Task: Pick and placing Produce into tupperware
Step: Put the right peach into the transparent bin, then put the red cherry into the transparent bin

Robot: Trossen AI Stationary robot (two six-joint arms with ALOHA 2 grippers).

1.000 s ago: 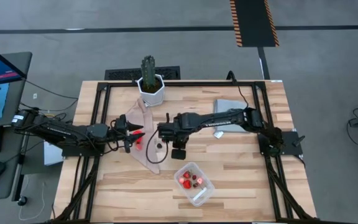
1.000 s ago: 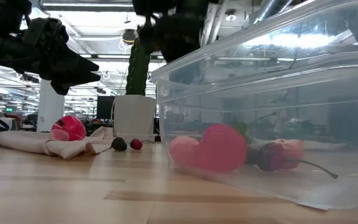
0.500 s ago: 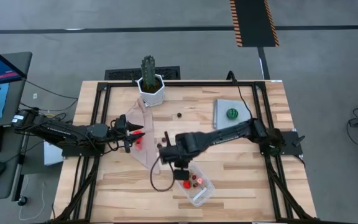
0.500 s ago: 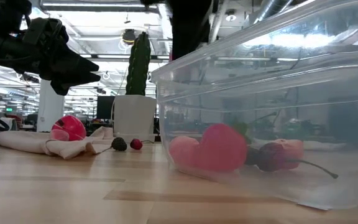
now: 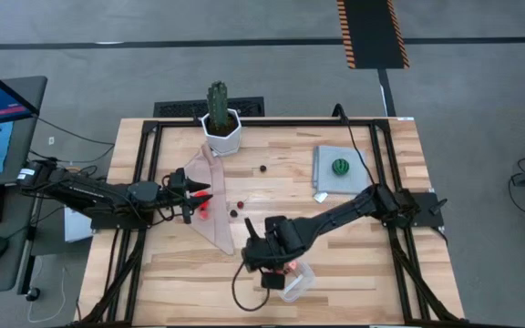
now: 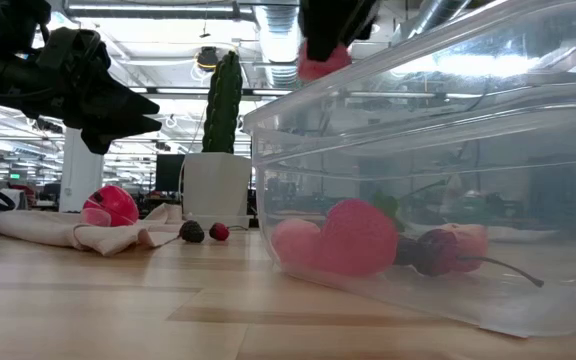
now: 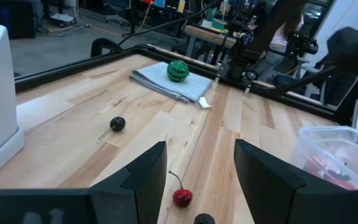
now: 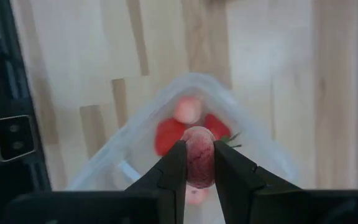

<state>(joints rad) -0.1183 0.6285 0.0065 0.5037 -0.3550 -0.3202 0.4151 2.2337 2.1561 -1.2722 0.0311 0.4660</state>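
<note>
The pink fruit [image 8: 198, 163] I carry sits clamped between the two fingers of my right gripper [image 8: 198, 171], jaws narrow on it, directly above the open tupperware [image 5: 297, 276] near the table's front edge, right of centre. It has not been let go.

Already inside the tupperware: several red and pink pieces [image 6: 338, 240] and a dark stemmed berry [image 6: 434, 252].

Still outside it: a red cherry [image 7: 181, 196] and a dark berry [image 7: 204, 219] near the beige cloth [image 5: 210, 205] at table centre-left, a red piece [image 6: 109, 206] on that cloth, a dark berry [image 7: 117, 124] toward the back, and the green striped ball [image 5: 340, 167] on the grey mat [image 5: 324, 173] at the back right.

My left gripper [image 7: 194, 180] hovers over the cloth, jaws partly apart, holding nothing.

In my judgement the task is roughly half complete.
</note>
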